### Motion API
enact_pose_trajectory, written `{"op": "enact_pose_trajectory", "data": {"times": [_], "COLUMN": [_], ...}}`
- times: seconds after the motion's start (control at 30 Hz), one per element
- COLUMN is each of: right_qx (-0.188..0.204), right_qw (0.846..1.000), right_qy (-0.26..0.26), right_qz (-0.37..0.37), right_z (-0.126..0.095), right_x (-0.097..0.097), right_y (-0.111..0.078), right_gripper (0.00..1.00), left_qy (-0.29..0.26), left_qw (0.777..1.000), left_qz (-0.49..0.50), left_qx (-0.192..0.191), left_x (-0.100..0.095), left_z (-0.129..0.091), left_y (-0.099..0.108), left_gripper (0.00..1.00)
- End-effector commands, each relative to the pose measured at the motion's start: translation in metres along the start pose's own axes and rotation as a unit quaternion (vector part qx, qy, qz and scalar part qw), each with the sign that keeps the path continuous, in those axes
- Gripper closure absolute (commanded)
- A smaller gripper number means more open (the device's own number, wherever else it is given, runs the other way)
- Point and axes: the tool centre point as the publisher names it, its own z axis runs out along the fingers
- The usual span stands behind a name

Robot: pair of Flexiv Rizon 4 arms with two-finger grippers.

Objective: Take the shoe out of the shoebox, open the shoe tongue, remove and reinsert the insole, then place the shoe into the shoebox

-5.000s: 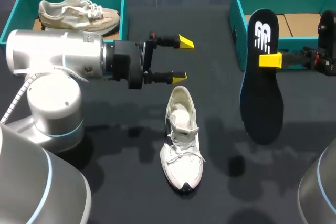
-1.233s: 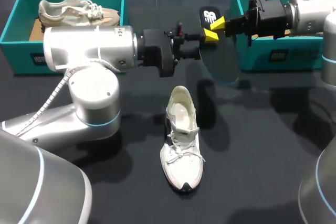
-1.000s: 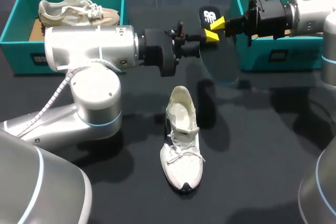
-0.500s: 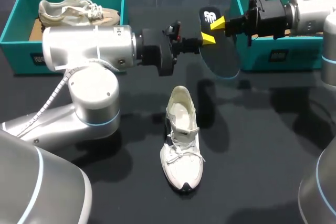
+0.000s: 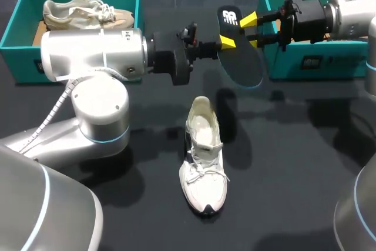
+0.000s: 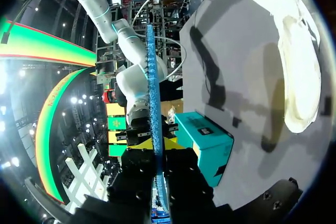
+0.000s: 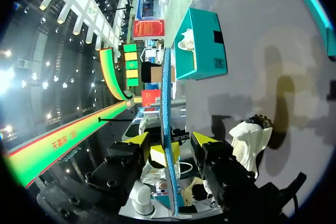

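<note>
Insole point(image 5: 239, 60), upper centre, held above the table point(image 5: 294, 174), pinched between the fingers of the left gripper point(image 5: 226, 42). Right gripper point(image 5: 251, 30): fingers spread on either side of the insole, not touching it. Shoe point(image 5: 203, 157) lies at centre; shoebox point(image 5: 317, 66) at upper right.

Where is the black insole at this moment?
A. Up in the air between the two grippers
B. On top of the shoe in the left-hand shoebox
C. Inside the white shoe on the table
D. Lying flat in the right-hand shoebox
A: the black insole hangs above the table, the left gripper shut on it and the right gripper open around it, clear of the white shoe below.
</note>
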Motion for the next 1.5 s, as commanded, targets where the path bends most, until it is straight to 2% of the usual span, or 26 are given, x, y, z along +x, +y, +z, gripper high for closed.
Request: {"op": "enact_pose_trajectory", "data": {"times": [0.03,0.23,0.3,0.63,0.73,0.8,0.87,0.9,0.97,1.4,1.5], "right_qx": [-0.006,-0.019,-0.019,-0.019,-0.019,-0.019,-0.019,-0.019,-0.019,-0.019,-0.019], "right_qw": [1.0,0.999,0.999,0.999,0.999,0.999,0.999,0.999,0.999,0.999,0.999], "right_qy": [-0.008,-0.006,-0.006,-0.006,-0.006,-0.006,-0.006,-0.006,-0.006,-0.006,-0.006], "right_qz": [-0.009,-0.027,-0.027,-0.027,-0.027,-0.027,-0.027,-0.027,-0.027,-0.027,-0.027], "right_z": [-0.019,-0.034,-0.034,-0.034,-0.034,-0.034,-0.034,-0.034,-0.034,-0.034,-0.034], "right_x": [0.002,0.0,0.0,0.0,0.0,0.0,0.0,0.0,0.0,0.0,0.0], "right_y": [-0.016,-0.029,-0.029,-0.029,-0.029,-0.029,-0.029,-0.029,-0.029,-0.029,-0.029], "right_gripper": [0.0,0.0,0.0,0.0,0.0,0.0,0.0,0.0,0.0,0.0,0.0], "left_qy": [0.014,0.026,0.042,0.042,0.052,0.059,0.071,0.079,0.101,0.101,0.087], "left_qw": [1.0,0.999,0.997,0.997,0.992,0.98,0.947,0.921,0.869,0.869,0.819], "left_qz": [-0.009,-0.039,-0.028,-0.028,-0.116,-0.189,-0.313,-0.377,-0.474,-0.474,-0.562], "left_qx": [-0.012,-0.021,-0.067,-0.067,-0.018,0.003,0.031,0.061,0.097,0.097,0.077], "left_x": [-0.001,0.003,0.005,0.005,0.003,0.002,-0.001,-0.003,-0.007,-0.007,-0.006], "left_z": [-0.028,-0.047,-0.051,-0.051,-0.054,-0.059,-0.066,-0.07,-0.077,-0.077,-0.073], "left_y": [-0.016,-0.034,-0.039,-0.039,-0.049,-0.046,-0.041,-0.039,-0.032,-0.032,-0.036], "left_gripper": [1.0,1.0,1.0,1.0,1.0,1.0,1.0,1.0,1.0,1.0,1.0]}}
